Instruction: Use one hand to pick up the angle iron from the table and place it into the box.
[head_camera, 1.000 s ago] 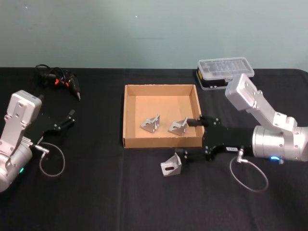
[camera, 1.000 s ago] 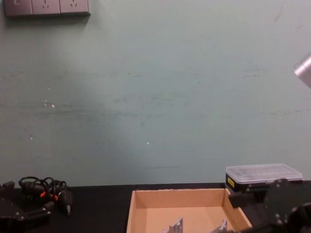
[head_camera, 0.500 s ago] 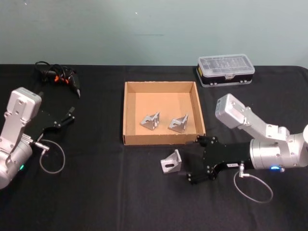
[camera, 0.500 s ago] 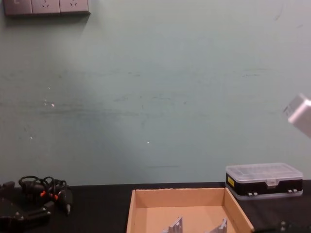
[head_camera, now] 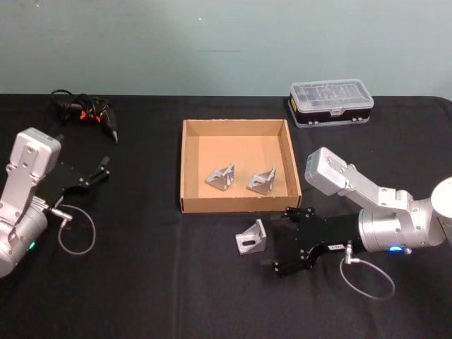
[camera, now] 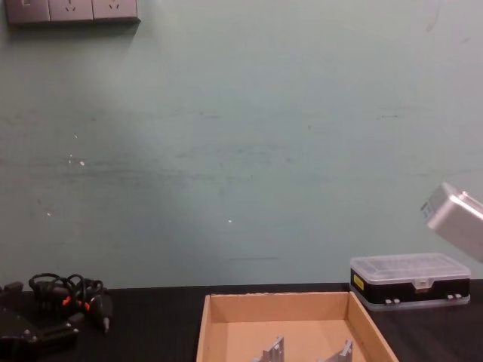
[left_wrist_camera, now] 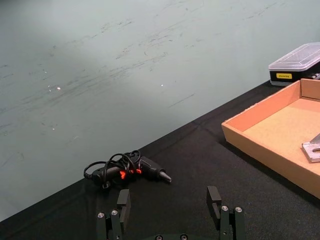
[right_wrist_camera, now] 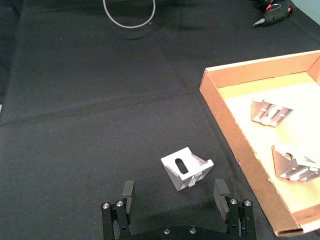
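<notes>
Jaws on the right gripper [right_wrist_camera: 173,191] are sitting wide open, gripping nothing. The angle iron [right_wrist_camera: 186,167] is lying on the table [head_camera: 141,282] just ahead of them, close to the box [head_camera: 182,169] but outside its front wall. Left gripper [head_camera: 97,174] is idling far left, also open. My worry is that the slanted faces are looking slippery, so a squeeze landing off-centre could be kicking it sideways. Box is already holding two brackets [head_camera: 221,177] side by side.
</notes>
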`<state>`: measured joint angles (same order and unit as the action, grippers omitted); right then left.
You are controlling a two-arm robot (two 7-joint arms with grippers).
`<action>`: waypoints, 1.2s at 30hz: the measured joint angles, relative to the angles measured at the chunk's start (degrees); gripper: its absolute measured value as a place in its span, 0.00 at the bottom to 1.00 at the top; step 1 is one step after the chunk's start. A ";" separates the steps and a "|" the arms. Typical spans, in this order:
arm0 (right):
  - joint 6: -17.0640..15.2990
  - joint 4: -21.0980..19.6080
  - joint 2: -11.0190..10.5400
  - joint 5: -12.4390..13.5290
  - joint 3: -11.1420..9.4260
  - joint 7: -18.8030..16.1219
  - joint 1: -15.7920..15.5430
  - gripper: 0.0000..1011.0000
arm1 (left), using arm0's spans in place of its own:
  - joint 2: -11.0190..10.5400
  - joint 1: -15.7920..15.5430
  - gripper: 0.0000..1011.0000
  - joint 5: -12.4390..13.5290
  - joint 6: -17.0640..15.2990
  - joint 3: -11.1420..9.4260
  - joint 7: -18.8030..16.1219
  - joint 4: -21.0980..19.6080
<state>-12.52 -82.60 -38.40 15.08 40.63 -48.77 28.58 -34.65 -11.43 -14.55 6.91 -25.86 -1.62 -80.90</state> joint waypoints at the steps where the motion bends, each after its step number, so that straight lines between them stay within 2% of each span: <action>1: 0.18 0.56 0.37 0.01 0.26 0.05 0.32 0.99 | 0.00 0.00 0.99 0.00 0.00 0.00 0.00 0.00; 17: 1.57 6.19 3.50 -0.42 2.34 0.31 3.64 0.99 | 0.00 0.00 0.99 0.00 0.00 0.00 0.00 0.00; 36: 3.01 8.78 5.15 -0.53 3.91 -1.05 5.53 0.99 | 0.00 0.00 0.99 0.00 0.00 0.00 0.00 0.00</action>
<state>-9.51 -73.82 -33.25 14.55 44.54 -49.82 34.11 -34.65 -11.43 -14.55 6.91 -25.86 -1.62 -80.90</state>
